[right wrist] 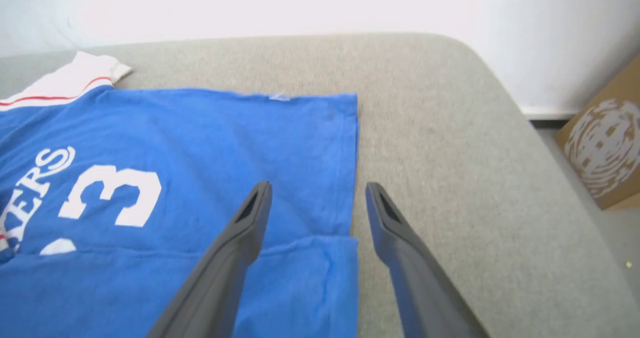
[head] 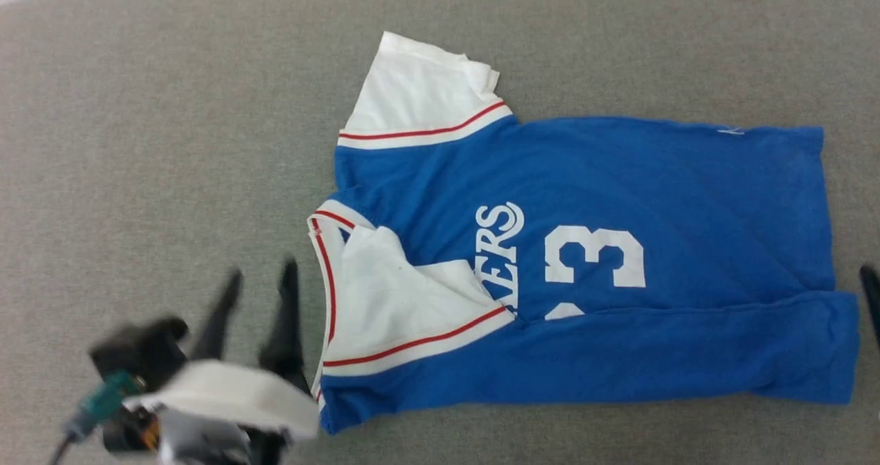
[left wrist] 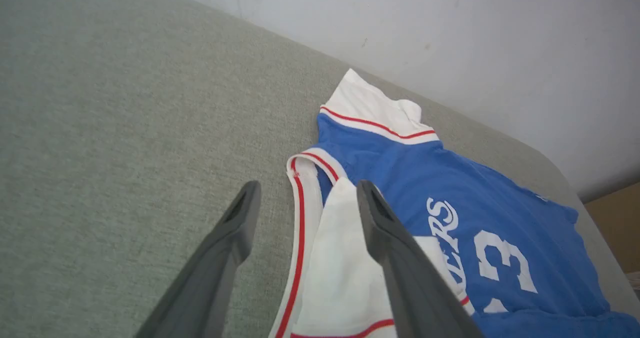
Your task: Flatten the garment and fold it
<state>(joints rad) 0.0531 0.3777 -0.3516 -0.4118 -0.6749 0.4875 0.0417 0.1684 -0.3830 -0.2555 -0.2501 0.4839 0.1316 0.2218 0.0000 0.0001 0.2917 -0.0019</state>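
The garment [head: 591, 245] is a royal-blue jersey with white sleeves, red trim and a white number 3. It lies on the grey surface, collar to the left, with its near long side folded over onto the front. My left gripper [head: 260, 279] hovers open just left of the collar, empty. In the left wrist view the left gripper [left wrist: 305, 198] frames the collar edge of the garment [left wrist: 450, 188]. At the right edge of the head view shows a dark fingertip [head: 870, 293] of my right gripper. The right gripper [right wrist: 317, 198] stands open above the hem of the garment [right wrist: 200, 143], holding nothing.
A grey fabric surface [head: 172, 142] carries the jersey, with a pale wall [left wrist: 450, 38] behind it. Its rounded corner [right wrist: 475, 68] lies past the hem. A cardboard box [right wrist: 600, 153] stands on the floor beyond that corner.
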